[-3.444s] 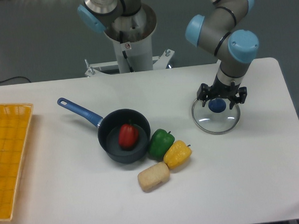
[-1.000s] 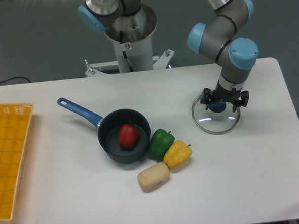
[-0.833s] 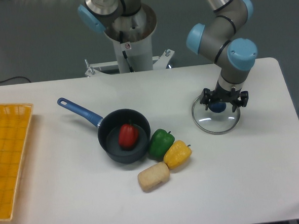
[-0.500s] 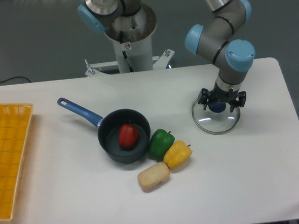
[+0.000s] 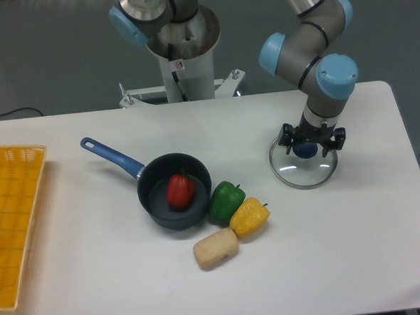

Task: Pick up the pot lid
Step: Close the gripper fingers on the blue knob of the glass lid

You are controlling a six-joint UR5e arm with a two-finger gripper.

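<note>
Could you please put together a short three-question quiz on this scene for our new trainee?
1. Multiple choice: what lies inside the pan?
a) the yellow item
b) the red item
c) the beige block

2. Fill in the colour: the end effector is at the ____ knob of the pot lid.

3. True or false: the pot lid is sitting on top of the pan.

Key: 1. b; 2. blue; 3. false
</note>
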